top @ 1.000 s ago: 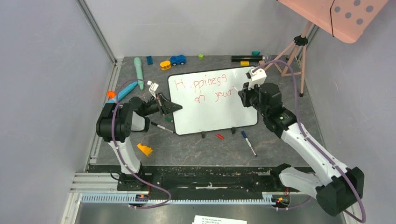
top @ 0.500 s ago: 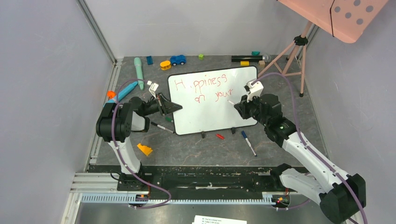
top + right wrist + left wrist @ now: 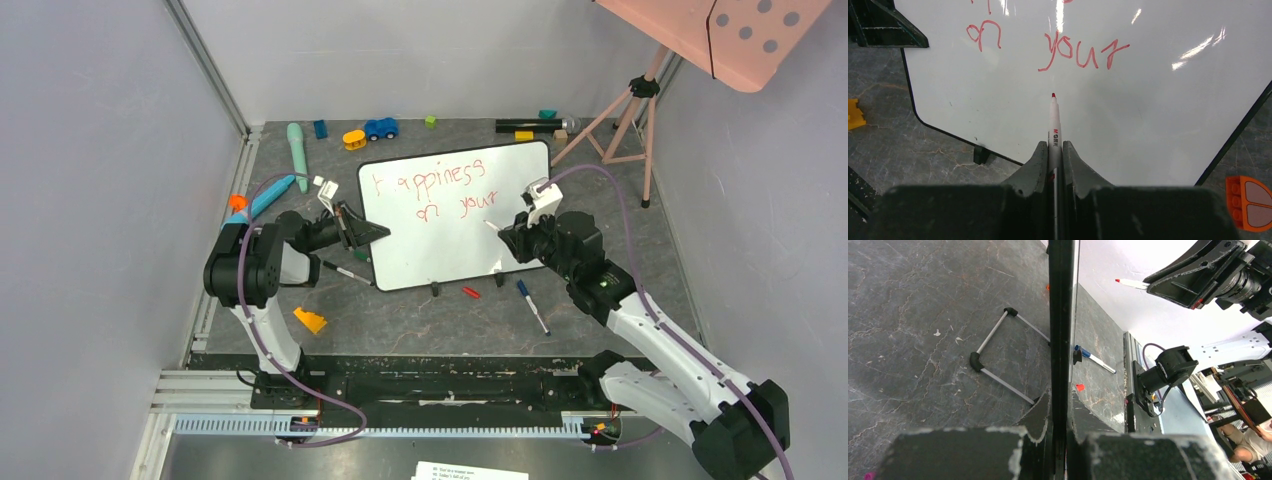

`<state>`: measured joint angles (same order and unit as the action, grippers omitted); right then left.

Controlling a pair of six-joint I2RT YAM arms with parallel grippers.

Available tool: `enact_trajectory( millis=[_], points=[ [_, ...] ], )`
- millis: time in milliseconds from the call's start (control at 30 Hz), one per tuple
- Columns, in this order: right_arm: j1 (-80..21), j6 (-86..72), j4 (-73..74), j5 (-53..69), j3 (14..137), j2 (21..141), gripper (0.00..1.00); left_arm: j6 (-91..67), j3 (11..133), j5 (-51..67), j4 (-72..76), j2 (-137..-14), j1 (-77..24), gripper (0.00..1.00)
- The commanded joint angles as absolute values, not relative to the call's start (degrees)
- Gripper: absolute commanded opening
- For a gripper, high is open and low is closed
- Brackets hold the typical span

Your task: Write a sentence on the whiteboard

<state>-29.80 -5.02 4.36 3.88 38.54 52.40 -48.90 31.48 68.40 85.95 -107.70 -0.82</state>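
The right hand (image 3: 1053, 147) is holding a marker (image 3: 1053, 117). Its two fingers are pressing together on the white barrel, and the red tip is pointing forward out of the hand. Just ahead of this tip a blank part of the whiteboard (image 3: 1158, 120) is waiting. I cannot tell if the tip is touching the surface or only hovering very near it.

A little farther beyond the tip, the sentence (image 3: 1083, 50) is showing its second line, "on your", in red. Still farther from the hand, the first line is reading roughly as "Happiness", though glare is hiding part of its first letter.

So I am judging that two lines are done and the end is still missing, because "on your" is asking for one more word. The free space in front of the marker is looking like the place for it.

Across the board from the right hand, the left hand (image 3: 352, 228) is clamping the board's side edge with its fingers closed on the thin black rim, and I think it is steadying the board for the writing. The board itself is being held up above the counter (image 3: 420, 325), between the two hands.
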Motion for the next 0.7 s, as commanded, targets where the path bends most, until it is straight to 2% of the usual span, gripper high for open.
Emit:
enact_trajectory(
  millis=[0,200,267,467,667],
  points=[
    [-30.47,-5.95,1.59,2.64,38.69,51.65,0.00,-42.52,30.23,65.57,89.21,-106.60,-0.09,0.02],
    [-35.02,-7.56,1.63,0.38,40.59,53.70,0.00,-42.69,30.91,66.32,89.21,-107.25,-0.09,0.02],
    [-39.09,-7.88,1.52,-4.11,41.26,55.00,0.00,-43.14,31.36,66.61,89.21,-107.70,-0.09,0.02],
    [-46.60,-9.21,0.93,-12.72,44.04,61.32,0.00,-43.24,31.23,66.62,89.21,-107.40,-0.09,0.02],
    [-51.47,-9.74,0.44,-15.10,49.56,68.88,0.00,-43.33,31.27,66.71,89.22,-107.22,-0.11,0.02]
  ],
)
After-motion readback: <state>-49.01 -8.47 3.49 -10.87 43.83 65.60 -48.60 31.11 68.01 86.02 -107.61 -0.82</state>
